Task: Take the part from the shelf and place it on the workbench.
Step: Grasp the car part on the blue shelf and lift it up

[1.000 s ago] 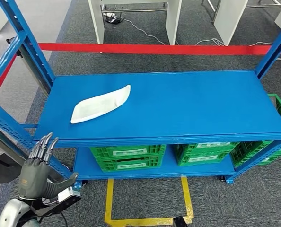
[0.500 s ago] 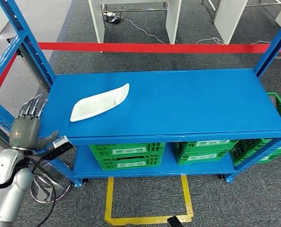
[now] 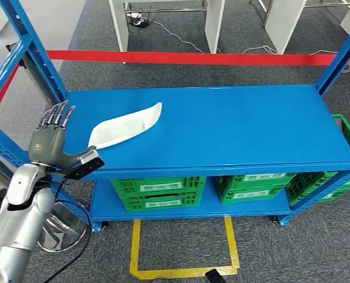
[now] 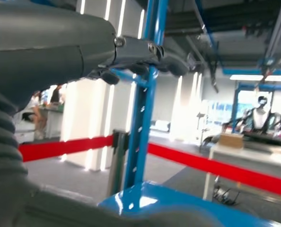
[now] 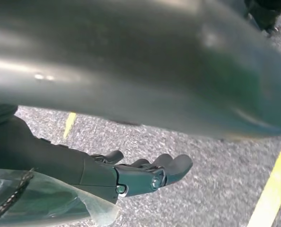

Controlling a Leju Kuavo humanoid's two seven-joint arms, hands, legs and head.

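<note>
**Reaching for the part**

The fingers (image 3: 55, 115) of the left hand (image 3: 49, 140) are spread and straight, holding nothing; the hand hovers at the left end of the shelf (image 3: 235, 132), near the white part (image 3: 124, 127) but apart from it. The part lies flat on the blue top level, toward its left side. The right hand (image 5: 132, 175) hangs over the carpet, fingers loosely extended and empty. Judging by this, the step in hand is the approach. The next move calls for bringing the left hand across to the part's near end and closing on it.
</note>
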